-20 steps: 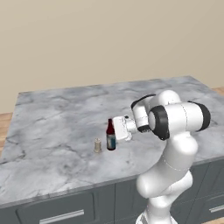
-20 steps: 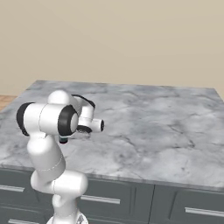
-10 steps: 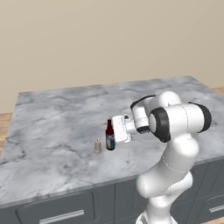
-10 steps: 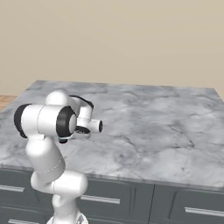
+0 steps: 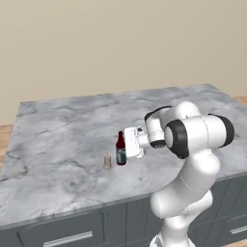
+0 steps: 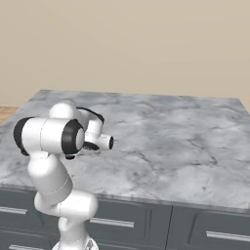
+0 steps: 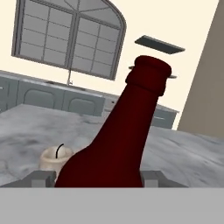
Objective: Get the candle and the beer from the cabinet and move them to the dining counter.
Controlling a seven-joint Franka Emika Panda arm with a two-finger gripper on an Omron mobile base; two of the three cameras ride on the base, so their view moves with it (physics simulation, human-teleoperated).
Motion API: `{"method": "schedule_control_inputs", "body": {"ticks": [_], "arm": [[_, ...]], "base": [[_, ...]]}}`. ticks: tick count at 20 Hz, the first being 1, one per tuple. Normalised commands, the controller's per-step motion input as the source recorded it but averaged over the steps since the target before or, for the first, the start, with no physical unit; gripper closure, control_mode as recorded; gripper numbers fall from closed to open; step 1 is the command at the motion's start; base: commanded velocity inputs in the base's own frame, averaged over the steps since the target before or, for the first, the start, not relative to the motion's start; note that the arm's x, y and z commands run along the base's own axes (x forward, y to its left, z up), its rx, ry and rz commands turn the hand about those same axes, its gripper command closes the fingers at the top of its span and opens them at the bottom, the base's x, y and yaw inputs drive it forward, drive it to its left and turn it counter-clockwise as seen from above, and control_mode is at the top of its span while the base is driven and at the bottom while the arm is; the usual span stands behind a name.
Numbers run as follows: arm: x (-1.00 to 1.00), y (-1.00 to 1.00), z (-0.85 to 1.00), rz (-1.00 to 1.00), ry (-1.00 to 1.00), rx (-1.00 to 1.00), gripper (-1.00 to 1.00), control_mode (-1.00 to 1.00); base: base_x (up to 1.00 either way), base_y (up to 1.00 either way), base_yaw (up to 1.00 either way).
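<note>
The beer [image 5: 120, 148], a dark red-brown bottle with a blue label, stands upright on the marble dining counter [image 5: 62, 125] near its front edge. My gripper [image 5: 122, 150] reaches in level from the right and holds the bottle's body. In the hand view the beer [image 7: 127, 127] rises between my two fingertips [image 7: 43, 177], which sit against its sides. The candle [image 5: 107, 160], short and beige with a dark wick, stands on the counter just left of the bottle, apart from it; the hand view has the candle [image 7: 54, 158] beyond the bottle. The slate-grey cabinet [image 7: 159, 43] board hangs on the far wall.
The dining counter [image 6: 171, 141] stretches wide to the right and back of the arm. Dark grey drawers with silver handles [image 5: 67, 239] run under its front edge. A far counter run with a tap [image 7: 69, 78] lies below a big window.
Arm and bottle have shifted slightly; the candle stays where it was. No shift of the fingers against the bottle shows.
</note>
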Motion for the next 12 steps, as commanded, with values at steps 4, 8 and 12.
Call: {"method": "schedule_control_inputs", "body": {"ticks": [4, 8, 12], "arm": [[-0.01, 0.0, -0.29, -0.02, 0.0, 0.0, -1.0, -1.0], [-0.13, 0.0, -0.2, -0.03, 0.0, 0.0, -1.0, -1.0], [-0.17, 0.0, -0.2, -0.05, -0.02, 0.0, -1.0, -1.0]], "base": [[0.0, 0.0, 0.0], [0.0, 0.0, 0.0], [0.0, 0.0, 0.0]]}}
